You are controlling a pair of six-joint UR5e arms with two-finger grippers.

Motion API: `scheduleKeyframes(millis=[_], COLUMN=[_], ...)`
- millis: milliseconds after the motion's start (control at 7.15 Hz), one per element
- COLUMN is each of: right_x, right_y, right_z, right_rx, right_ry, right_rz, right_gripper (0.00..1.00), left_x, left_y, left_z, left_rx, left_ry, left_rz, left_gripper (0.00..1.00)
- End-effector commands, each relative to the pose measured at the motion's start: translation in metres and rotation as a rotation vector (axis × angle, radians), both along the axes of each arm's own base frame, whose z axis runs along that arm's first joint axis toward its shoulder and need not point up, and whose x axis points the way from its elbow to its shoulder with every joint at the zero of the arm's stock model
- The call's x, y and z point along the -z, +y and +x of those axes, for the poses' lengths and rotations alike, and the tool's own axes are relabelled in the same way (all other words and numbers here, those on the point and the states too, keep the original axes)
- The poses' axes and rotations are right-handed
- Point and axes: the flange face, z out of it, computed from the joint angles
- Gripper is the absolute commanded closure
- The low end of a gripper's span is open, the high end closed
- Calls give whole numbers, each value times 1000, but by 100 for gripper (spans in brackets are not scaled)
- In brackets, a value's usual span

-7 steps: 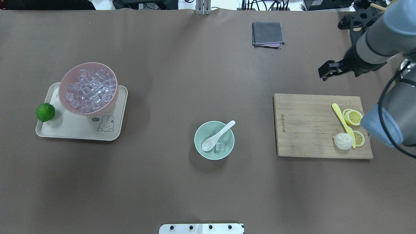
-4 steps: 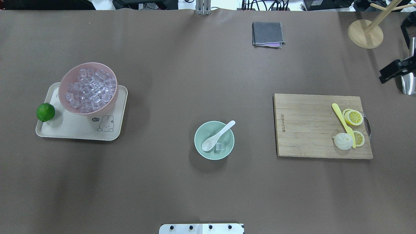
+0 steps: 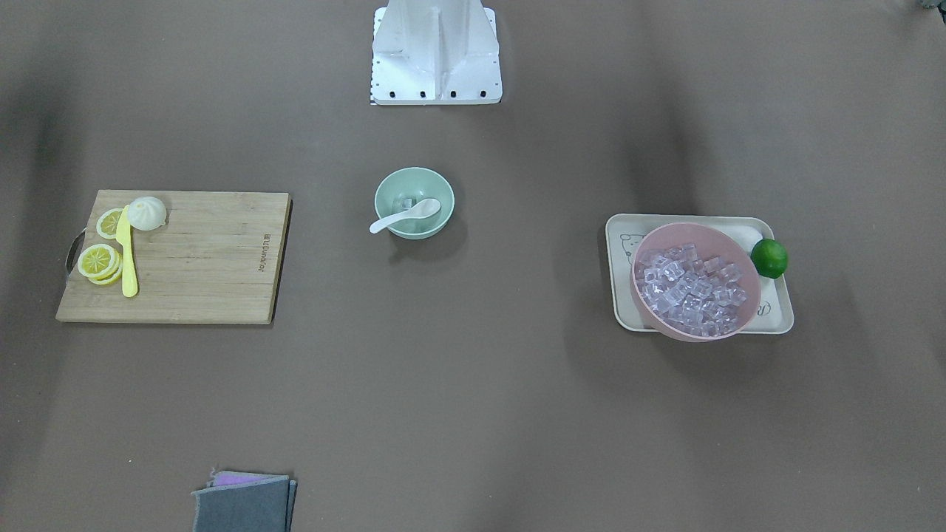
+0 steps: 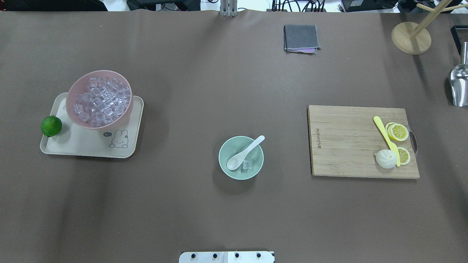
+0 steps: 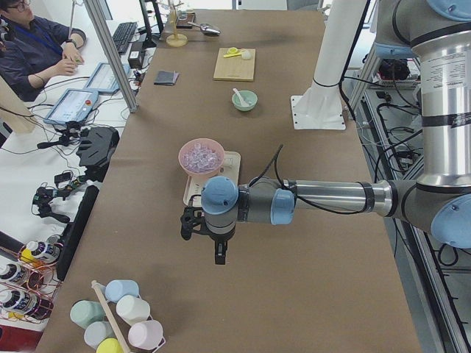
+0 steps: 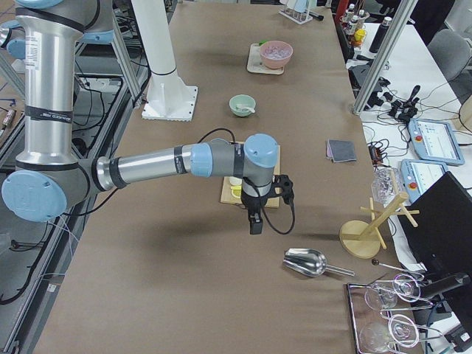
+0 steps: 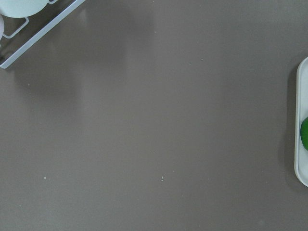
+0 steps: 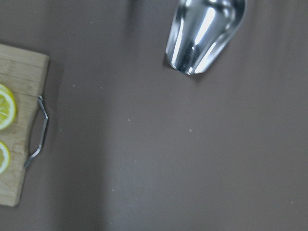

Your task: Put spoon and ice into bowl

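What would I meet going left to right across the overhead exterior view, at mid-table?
lime → pink bowl of ice cubes → mint-green bowl holding the spoon and ice → cutting board → metal scoop

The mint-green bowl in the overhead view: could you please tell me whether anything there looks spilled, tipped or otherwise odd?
Nothing stands out. The bowl stands upright, the spoon lies inside with its handle leaning over the rim, and one ice cube sits beside the scoop. I see nothing spilled beside it.
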Motion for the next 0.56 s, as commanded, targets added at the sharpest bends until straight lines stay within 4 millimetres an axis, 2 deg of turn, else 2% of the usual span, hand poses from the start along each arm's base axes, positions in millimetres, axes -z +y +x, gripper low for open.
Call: scheduleKeyframes(millis=[0, 420], right_x=[-30, -37], right_y=[30, 31], right_z=[16, 14], right_rx=[-23, -24], right_ry=[-2, -23], right_rz=[-57, -76], right_gripper=[0, 0], left_x=[-17, -17], left_y=[17, 25], left_z=[0, 1], left_rx=[0, -3], left_ry=[-1, 1], left_rz=[-33, -29], left_gripper=[1, 1])
